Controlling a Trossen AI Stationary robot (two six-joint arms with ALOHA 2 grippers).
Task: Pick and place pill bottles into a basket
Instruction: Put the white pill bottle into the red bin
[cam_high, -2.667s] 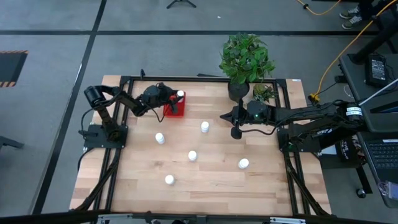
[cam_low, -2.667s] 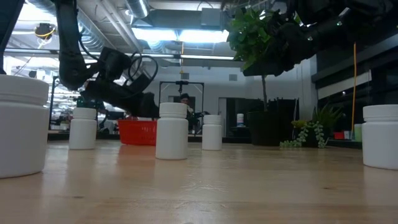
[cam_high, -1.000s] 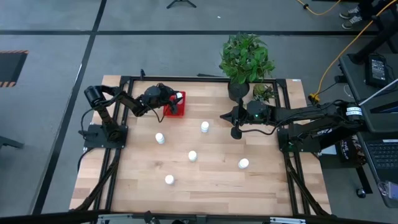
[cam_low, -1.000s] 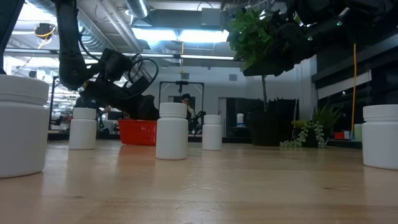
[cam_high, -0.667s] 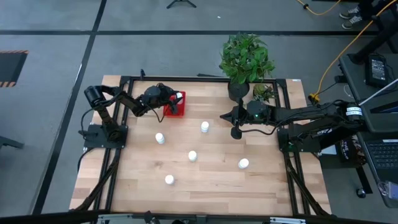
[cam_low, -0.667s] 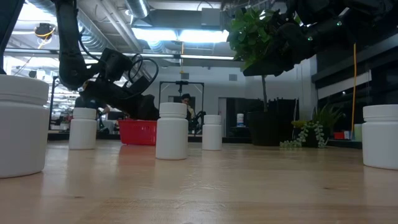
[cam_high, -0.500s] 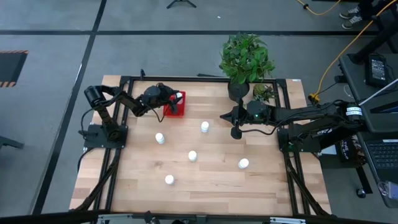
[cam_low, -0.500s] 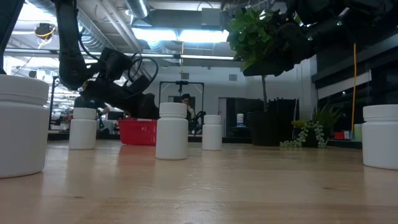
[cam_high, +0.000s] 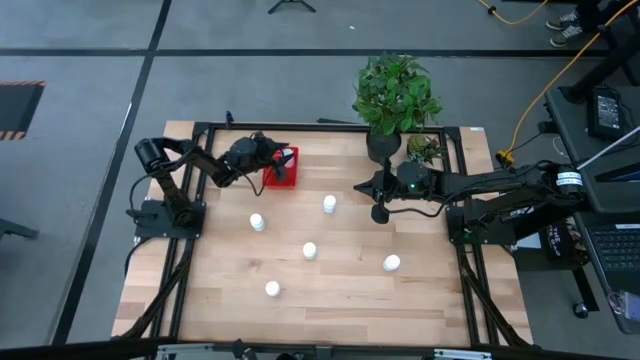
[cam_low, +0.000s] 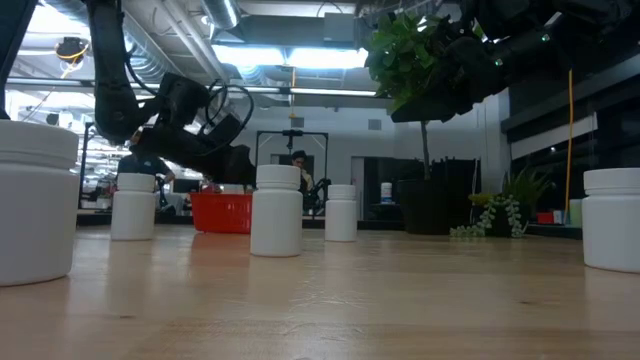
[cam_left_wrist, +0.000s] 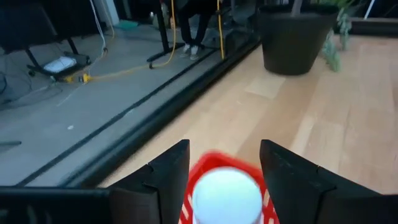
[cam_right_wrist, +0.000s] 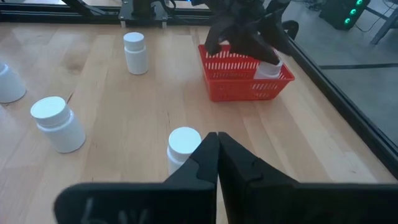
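Note:
The red basket (cam_high: 286, 180) stands at the table's far left; it also shows in the low view (cam_low: 222, 213) and the right wrist view (cam_right_wrist: 239, 84). My left gripper (cam_high: 272, 163) is over it, with a white pill bottle (cam_left_wrist: 227, 194) between its fingers. The bottle is down inside the basket's far right corner (cam_right_wrist: 269, 70). Several more bottles stand upright on their bases on the table, among them one in the middle (cam_high: 310, 250) and one ahead of my right gripper (cam_high: 328, 204). My right gripper (cam_high: 380, 212) is shut and empty, right of centre. My left gripper has let go of the pill bottle, its cap (cam_left_wrist: 200, 198) still between the two open fingers (cam_left_wrist: 168, 180), one on each side. The fingers slant down from the table's left. The bottle stands upright inside the basket. The basket's wall hides whether its base rests on the floor.
A potted plant (cam_high: 392, 100) stands at the far edge, just behind my right arm; its dark pot shows in the left wrist view (cam_left_wrist: 292, 37). A smaller plant stands beside it. The table's near half holds only scattered bottles (cam_high: 272, 289) (cam_high: 391, 263).
My left gripper has shifted slightly over the basket and risen a little in the low view. The bottle's white cap, which showed at the basket's far right corner in the high view, still shows there.

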